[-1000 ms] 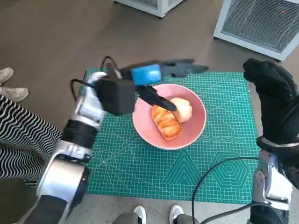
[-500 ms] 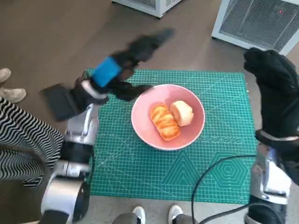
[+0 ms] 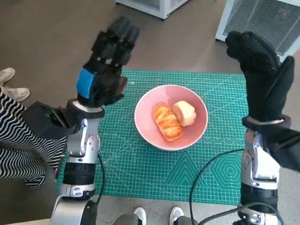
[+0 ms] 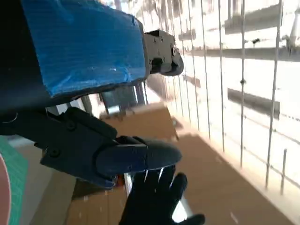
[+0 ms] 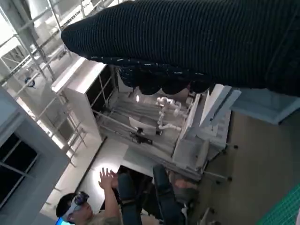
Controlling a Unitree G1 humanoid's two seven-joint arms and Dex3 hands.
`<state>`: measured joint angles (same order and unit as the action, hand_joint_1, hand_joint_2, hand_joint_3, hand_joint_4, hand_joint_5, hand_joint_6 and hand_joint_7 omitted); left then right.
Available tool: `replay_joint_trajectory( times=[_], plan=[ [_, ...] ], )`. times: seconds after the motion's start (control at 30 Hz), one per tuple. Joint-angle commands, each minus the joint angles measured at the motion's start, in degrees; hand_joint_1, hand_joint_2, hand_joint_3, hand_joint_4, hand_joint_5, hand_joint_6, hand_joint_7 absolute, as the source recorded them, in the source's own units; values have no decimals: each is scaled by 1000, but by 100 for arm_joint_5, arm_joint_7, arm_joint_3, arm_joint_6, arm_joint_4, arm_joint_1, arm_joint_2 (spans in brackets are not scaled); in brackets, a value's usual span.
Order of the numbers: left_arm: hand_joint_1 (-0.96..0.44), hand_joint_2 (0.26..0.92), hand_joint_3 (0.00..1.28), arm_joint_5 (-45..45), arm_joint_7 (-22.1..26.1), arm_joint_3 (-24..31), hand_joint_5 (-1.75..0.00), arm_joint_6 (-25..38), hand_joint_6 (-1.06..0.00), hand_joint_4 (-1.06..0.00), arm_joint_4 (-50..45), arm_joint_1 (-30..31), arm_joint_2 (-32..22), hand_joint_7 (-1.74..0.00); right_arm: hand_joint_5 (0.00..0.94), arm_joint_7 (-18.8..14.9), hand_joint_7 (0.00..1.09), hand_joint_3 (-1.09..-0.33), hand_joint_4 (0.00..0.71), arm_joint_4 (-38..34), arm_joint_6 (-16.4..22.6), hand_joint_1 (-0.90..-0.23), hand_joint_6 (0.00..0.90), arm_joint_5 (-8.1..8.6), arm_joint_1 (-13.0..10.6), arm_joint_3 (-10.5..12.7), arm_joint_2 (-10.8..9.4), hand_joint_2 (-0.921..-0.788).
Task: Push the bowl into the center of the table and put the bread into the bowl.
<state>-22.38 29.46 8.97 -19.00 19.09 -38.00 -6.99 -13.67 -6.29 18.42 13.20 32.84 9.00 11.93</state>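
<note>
A pink bowl (image 3: 194,133) sits near the middle of the green cutting mat (image 3: 140,173) in the head view. Two pieces of bread lie inside it: a golden braided one (image 3: 166,123) and a pale round one (image 3: 184,113). My left hand (image 3: 105,65) is raised upright to the left of the bowl, fingers pointing up, holding nothing. My right hand (image 3: 262,77) is raised upright at the mat's right edge, fingers curled forward, also empty. In the left wrist view the left hand's fingers (image 4: 136,157) are spread, and the gloved right hand (image 4: 154,201) shows beyond them.
White appliances stand on the floor beyond the mat at the back (image 3: 154,5) and back right (image 3: 262,18). A person's striped leg (image 3: 21,140) and shoes (image 3: 11,86) are at the left. A black cable (image 3: 211,171) loops over the mat's front right. A person (image 5: 93,206) shows in the right wrist view.
My left hand has drawn back from over the bowl and swung up to an upright pose left of it. My right hand has risen a little. Bowl and bread stay put.
</note>
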Motion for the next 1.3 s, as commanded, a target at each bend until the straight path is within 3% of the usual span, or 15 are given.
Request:
replay_joint_trajectory(
  times=[0.03, 0.3, 0.73, 1.3],
  plan=[
    [-804, 921, 376, 10, 100, -7, -93, -61, 1, -32, 26, 67, -16, -396, 6, -29, 551, -690, 143, -120, -93, -713, 45, -57, -34, 2, 55, -921],
    [-795, 921, 387, 100, 268, -34, -57, -225, 1, -4, 114, 77, -43, -318, 5, 18, 552, -694, 144, -63, -134, -709, 45, -63, -47, 8, 84, -921],
    [-745, 921, 398, 223, 258, -93, -47, -417, 1, -21, 217, 31, 24, -394, 0, 68, 549, -696, 135, -130, -78, -700, 42, -76, -50, 3, 30, -921],
    [-652, 921, 285, 311, 12, -141, -53, -541, 1, -55, 135, 40, 125, -463, 0, 41, 547, -698, 131, -131, -100, -710, 40, 30, -165, 70, 28, -921]
  ],
)
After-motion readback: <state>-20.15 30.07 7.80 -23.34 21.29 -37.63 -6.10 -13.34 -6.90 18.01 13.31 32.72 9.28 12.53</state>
